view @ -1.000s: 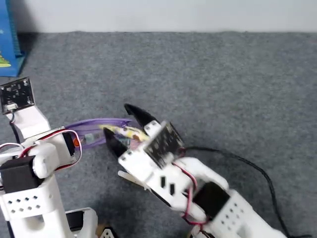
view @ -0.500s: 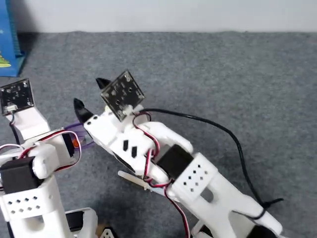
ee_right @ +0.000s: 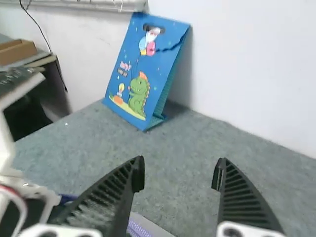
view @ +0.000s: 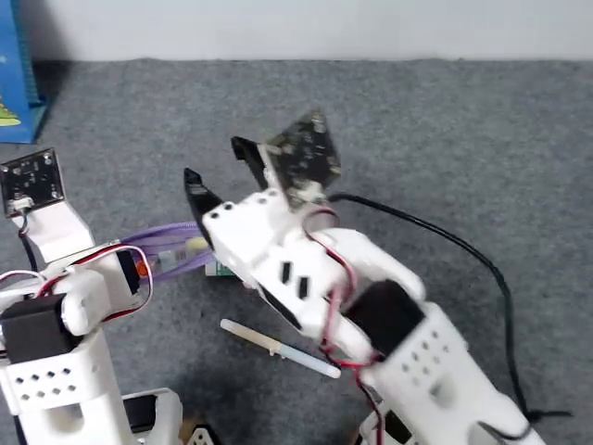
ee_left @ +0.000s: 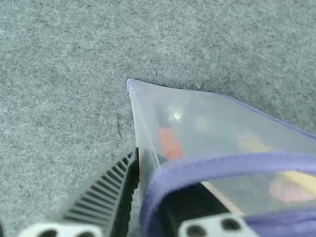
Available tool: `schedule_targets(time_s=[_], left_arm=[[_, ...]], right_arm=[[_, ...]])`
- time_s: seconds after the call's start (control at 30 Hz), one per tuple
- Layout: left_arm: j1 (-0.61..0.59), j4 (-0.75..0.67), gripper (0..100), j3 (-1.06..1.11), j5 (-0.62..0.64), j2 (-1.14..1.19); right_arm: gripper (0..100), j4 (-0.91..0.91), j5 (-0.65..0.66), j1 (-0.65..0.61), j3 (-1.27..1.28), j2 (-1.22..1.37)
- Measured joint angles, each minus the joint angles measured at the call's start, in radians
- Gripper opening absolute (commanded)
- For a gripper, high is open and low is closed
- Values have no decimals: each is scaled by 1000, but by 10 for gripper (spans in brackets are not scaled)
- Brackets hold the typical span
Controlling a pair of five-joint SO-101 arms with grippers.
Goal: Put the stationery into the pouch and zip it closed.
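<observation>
The clear pouch (view: 171, 243) with purple edging lies on the grey carpet in front of the left arm. My left gripper (ee_left: 148, 197) is shut on its purple rim (ee_left: 217, 165), one finger on each side of the edge. Orange, yellow and pink items (ee_left: 170, 140) show through the plastic. My right gripper (view: 217, 161) is raised above the pouch's far end, open, with nothing between its fingers; in its own view the right gripper (ee_right: 179, 168) faces the wall. A white pen (view: 278, 348) with a pale blue end lies on the carpet near the arms' bases.
A blue gift bag (view: 14, 74) with a dinosaur picture (ee_right: 148, 69) leans on the wall at the far left. The right arm's black cable (view: 445, 246) trails over the carpet on the right. Open carpet stretches toward the back wall.
The right arm has lifted from low over the pouch's mouth and swung up and back, its gripper now high and open. The left arm has kept still on the pouch.
</observation>
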Motion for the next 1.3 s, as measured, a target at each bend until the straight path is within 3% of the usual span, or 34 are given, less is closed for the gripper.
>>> schedule_targets(time_s=[0.47, 0.9, 1.13, 1.3], left_arm=[[0, 0, 12, 0, 0, 0], [0, 0, 12, 0, 0, 2], [0, 0, 12, 0, 0, 2], [0, 0, 12, 0, 0, 2]], right_arm=[[230, 104, -3, 38, -66, -43], [229, 580, -3, 434, -84, -84], [229, 496, 34, 466, 206, -68], [229, 384, 41, 474, 284, 89]])
